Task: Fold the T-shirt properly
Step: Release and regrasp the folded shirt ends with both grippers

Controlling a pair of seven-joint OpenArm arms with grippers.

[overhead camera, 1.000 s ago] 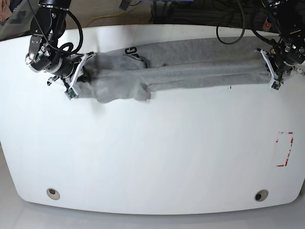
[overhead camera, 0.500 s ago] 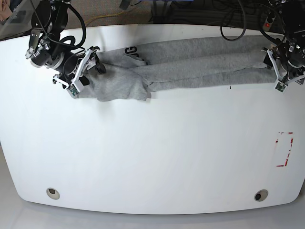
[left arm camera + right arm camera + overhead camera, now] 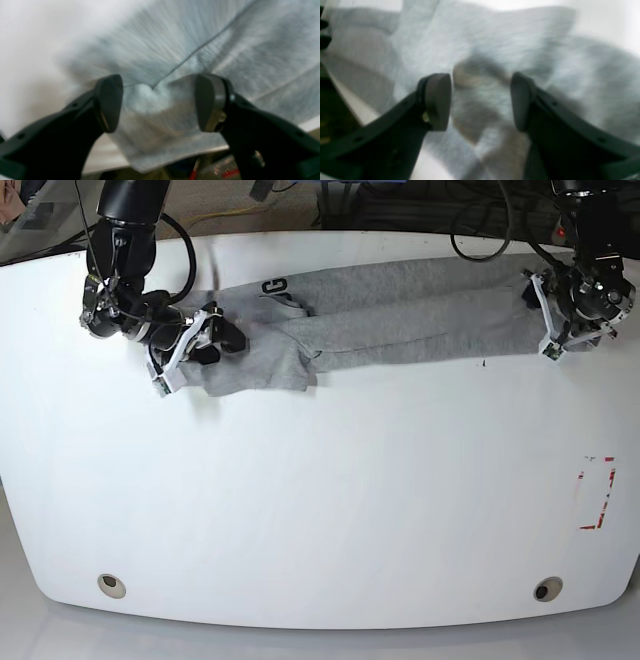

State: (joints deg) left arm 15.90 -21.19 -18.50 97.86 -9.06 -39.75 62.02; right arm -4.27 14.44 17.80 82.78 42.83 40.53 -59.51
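Surface: glossy white rounded table, red tape mark
Cloth: heather-grey cotton T-shirt, long band
Left gripper: spread apart, empty
Right gripper: spread apart, empty

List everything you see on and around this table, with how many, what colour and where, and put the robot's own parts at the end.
heather-grey cotton T-shirt: one, grey with black letters, stretched in a long band along the table's far edge.
white table: one, white, fills the base view.
round holes: two, near the front corners.
red tape marking: one, red, right side of the table.
cables: several, dark, beyond the far edge.
left tool: one, black and white, open at the shirt's right end.
right tool: one, black and white, open at the shirt's left end.
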